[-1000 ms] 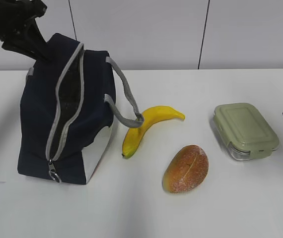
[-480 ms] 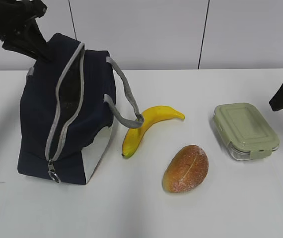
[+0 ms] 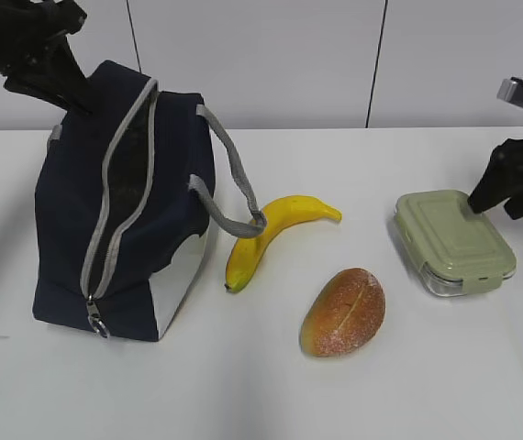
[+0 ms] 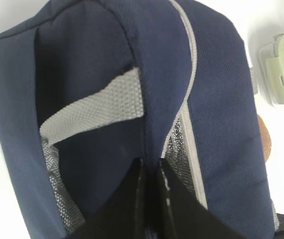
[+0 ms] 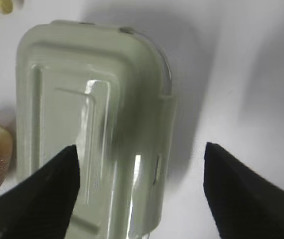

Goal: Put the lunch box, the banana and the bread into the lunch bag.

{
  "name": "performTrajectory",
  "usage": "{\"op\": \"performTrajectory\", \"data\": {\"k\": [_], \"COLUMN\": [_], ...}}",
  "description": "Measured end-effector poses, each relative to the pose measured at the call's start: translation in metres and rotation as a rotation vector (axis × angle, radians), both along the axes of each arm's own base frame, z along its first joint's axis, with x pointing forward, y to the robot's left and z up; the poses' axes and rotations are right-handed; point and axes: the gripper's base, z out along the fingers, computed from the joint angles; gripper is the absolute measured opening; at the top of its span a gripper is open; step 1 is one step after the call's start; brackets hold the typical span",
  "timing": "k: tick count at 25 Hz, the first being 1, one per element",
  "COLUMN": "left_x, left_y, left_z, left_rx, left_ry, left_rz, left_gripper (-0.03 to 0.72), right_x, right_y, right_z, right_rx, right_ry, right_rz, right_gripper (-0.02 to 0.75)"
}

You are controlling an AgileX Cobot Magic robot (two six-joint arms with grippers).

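The navy lunch bag (image 3: 69, 220) stands at the left with its grey zipper undone. My left gripper (image 3: 71, 92) is shut on the bag's top rear edge (image 4: 151, 167), next to the silver lining (image 4: 174, 149). The yellow banana (image 3: 266, 234) lies right of the bag. The golden bread (image 3: 344, 310) sits in front of it. The green-lidded lunch box (image 3: 452, 240) rests at the right. My right gripper (image 3: 495, 206) hangs open just above its far right end. One finger is over the lid (image 5: 92, 114), the other over bare table, the gripper (image 5: 141, 157) holding nothing.
A grey strap handle (image 3: 234, 197) of the bag droops onto the banana's middle. The metal zipper pull (image 3: 96, 321) hangs at the bag's front bottom. The white table (image 3: 243, 394) runs back to a white panelled wall (image 3: 271, 55).
My right gripper has come in from the right edge, leftward to the lunch box's far end. The left gripper and the bag have not moved.
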Motion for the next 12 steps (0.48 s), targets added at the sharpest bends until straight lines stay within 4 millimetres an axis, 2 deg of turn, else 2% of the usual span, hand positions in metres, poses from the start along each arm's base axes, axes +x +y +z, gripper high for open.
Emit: {"op": "performTrajectory", "data": {"k": [4,12], "left_x": [0.0,0.0], "left_y": [0.0,0.0], "left_z": [0.0,0.0], "left_rx": [0.001,0.001], "left_ry": [-0.002,-0.002], "left_rz": [-0.003,-0.003], "left_gripper": [-0.01,-0.01], "right_x": [0.004,0.007], "right_y": [0.0,0.0], "right_z": [-0.02,-0.026], "right_rx": [0.037,0.1], "right_ry": [0.033,0.028], "right_rz": [-0.002,-0.024], "right_gripper": [0.599,0.596]}}
